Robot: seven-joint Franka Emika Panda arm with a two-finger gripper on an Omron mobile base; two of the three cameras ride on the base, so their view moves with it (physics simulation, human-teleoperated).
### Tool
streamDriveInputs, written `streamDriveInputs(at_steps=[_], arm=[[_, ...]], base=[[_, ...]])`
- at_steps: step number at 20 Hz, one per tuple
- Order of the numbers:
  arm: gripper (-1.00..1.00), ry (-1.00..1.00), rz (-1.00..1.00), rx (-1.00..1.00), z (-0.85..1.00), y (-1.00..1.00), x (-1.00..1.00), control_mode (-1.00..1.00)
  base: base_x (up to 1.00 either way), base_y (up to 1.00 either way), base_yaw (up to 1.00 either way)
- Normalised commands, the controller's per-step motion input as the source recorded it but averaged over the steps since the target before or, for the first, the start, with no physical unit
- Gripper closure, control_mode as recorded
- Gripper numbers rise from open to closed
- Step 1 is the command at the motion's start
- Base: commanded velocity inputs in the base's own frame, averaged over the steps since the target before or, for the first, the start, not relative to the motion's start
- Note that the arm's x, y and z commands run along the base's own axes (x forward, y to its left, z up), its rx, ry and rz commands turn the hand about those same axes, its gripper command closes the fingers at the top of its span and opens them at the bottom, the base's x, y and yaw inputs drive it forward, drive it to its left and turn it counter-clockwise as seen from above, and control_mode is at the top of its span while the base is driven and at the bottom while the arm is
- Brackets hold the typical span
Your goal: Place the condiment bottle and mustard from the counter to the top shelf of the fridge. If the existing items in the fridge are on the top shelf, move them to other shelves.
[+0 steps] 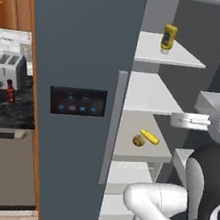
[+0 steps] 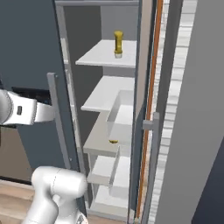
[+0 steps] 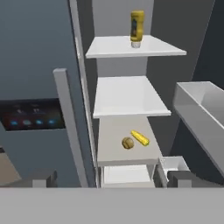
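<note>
Left base view: you've got the fridge (image 1: 77, 76) open, its door with the black touch panel (image 1: 78, 101) filling the middle. The mustard (image 1: 168, 38) stands cap-down on the top shelf (image 1: 186, 58), alone there. Two shelves lower, the yellow elongated item (image 1: 149, 137) and the tan-brown ball (image 1: 138, 140) lie just beside each other. The condiment bottle (image 1: 10, 91) stands upright on the counter (image 1: 5, 110) at far left, right in front of the toaster (image 1: 9, 68). The gripper (image 1: 187, 119) sits at the right, level with the second shelf's front edge, holding nothing.

Right base view: you see the mustard (image 2: 118, 43) on the top shelf (image 2: 96, 59) toward the front. On the third shelf only a bit of the tan-brown ball (image 2: 113, 141) shows behind the door bin. The white hand enters from the left in front of the door handle (image 2: 59, 122).

Hand view: your fingertips (image 3: 43, 179) stand wide apart at the bottom corners, nothing between them. Mustard (image 3: 137, 27) up top, middle shelf bare, ball (image 3: 127, 142) and yellow item (image 3: 140, 138) on the third shelf.
</note>
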Motion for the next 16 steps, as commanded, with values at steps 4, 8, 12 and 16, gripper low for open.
streamDriveInputs(at_steps=[4, 8, 12, 16], arm=[[-1.00, 0.00, 0.00, 0.00, 0.00, 0.00, 0.00, 1.00], [-1.00, 0.00, 0.00, 0.00, 0.00, 0.00, 0.00, 1.00], [-1.00, 0.00, 0.00, 0.00, 0.00, 0.00, 0.00, 1.00], [-1.00, 0.00, 0.00, 0.00, 0.00, 0.00, 0.00, 1.00]], base=[[-0.61, 0.94, 0.10], [0.27, 1.00, 0.07], [0.89, 1.00, 0.09], [1.00, 1.00, 0.11]])
